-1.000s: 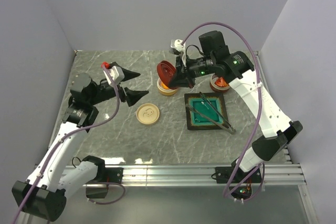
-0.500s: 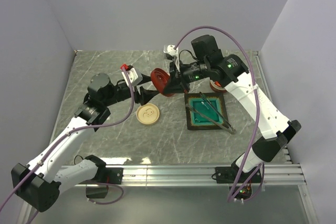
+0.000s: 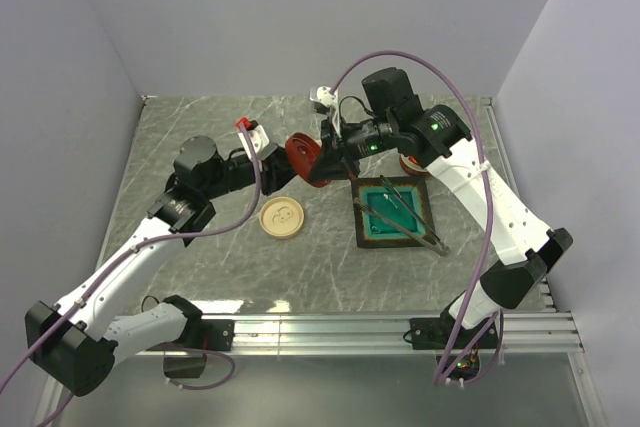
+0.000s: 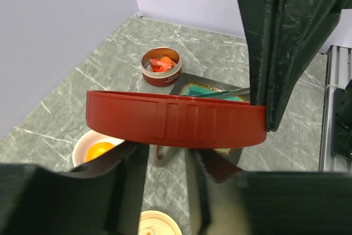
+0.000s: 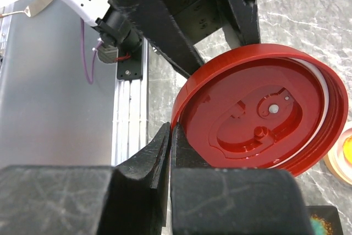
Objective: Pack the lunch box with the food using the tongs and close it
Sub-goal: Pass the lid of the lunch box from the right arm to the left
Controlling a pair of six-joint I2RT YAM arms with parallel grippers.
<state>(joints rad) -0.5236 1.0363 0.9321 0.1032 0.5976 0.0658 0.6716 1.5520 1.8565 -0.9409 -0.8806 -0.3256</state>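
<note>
Red round plastic lid (image 5: 264, 119) looks rigid, light, slick: right gripper (image 5: 169, 136) pinches its thin rim, left gripper (image 5: 224, 53) has both fingers outside the opposite rim, grip unclear

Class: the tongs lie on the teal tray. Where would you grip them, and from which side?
Grip the tongs across both arms about midway, coming straight down. They lie flat on the teal tray, arms splayed side by side from the joined end at its near right corner, so fingers straddling them could probably squeeze them.
</note>
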